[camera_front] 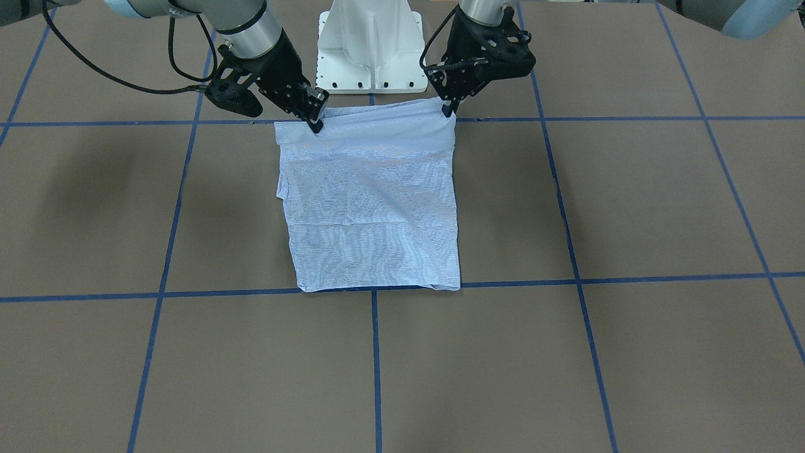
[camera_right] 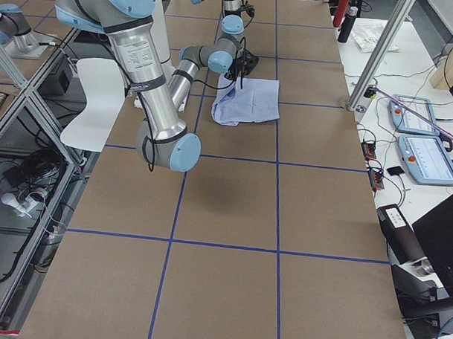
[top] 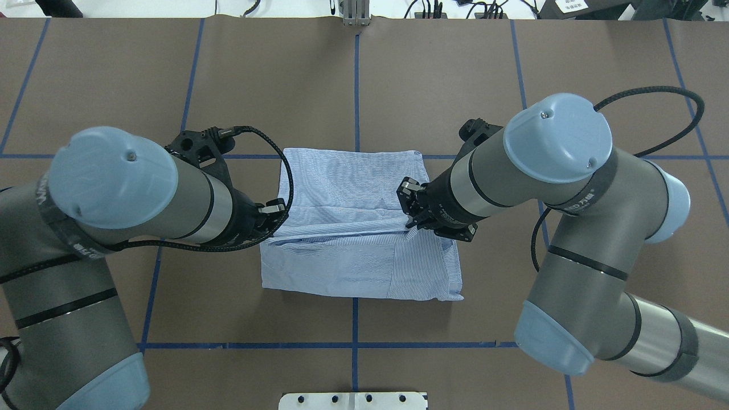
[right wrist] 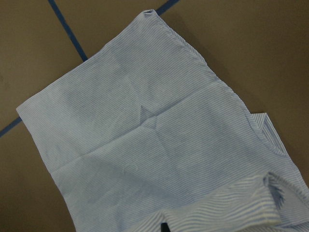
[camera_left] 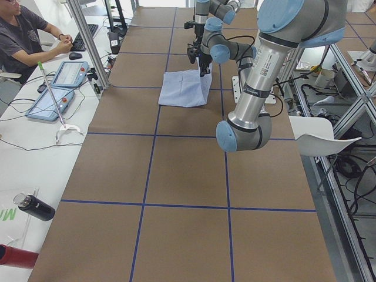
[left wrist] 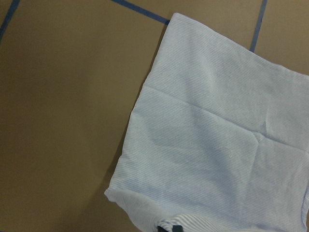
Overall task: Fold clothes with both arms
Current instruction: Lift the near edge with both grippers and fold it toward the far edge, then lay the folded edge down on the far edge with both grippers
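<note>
Table point(camera_front: 566, 352): shirt point(camera_front: 371, 207) in left claw point(camera_front: 448, 112), right claw point(camera_front: 314, 124)

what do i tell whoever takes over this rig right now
Grippers: the left gripper is shut on one corner of the shirt at its robot-side edge. The right gripper is shut on the other corner of that edge.
Shirt: mid-table, the gripped edge raised, the rest lying flat.
Done: it is already a rough rectangle with no sleeve sticking out.
Left: probably carry the raised edge over toward the far edge, lay it down and release both grippers.
</note>
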`<state>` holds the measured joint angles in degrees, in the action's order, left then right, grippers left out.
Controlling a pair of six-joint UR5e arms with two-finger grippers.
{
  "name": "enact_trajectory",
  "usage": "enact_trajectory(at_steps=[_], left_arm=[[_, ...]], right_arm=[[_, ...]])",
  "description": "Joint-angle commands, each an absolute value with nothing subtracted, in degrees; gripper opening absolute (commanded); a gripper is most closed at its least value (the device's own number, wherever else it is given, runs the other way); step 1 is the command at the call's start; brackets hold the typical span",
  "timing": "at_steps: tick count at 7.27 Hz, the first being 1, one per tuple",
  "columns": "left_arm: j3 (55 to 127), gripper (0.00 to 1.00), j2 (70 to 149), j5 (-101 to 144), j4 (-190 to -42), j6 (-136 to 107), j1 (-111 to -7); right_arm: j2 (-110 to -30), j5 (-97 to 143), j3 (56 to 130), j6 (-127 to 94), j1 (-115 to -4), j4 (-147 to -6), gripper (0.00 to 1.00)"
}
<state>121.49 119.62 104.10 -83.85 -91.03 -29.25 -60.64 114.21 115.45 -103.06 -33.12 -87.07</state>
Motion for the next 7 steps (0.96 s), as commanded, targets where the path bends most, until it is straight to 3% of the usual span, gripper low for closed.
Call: enact_trajectory(at_steps=[1, 4, 7], left_arm=[[114.8, 0.0, 121.7, 104.2, -90.2, -90.7, -30.8], [108.8, 0.0, 123.6, 104.2, -94.6, -90.4, -34.5], [99.5, 0.0, 124.1, 104.2, -105.1, -90.4, -36.7]], right_arm=[[-57.3, 114.1, 110.2, -100.6, -35.0, -86.8, 0.0], [-51.4, 112.5, 100.2, -99.5, -36.1, -85.6, 0.0], [-51.2, 112.4, 93.2, -98.1, -37.1, -79.1, 0.0]])
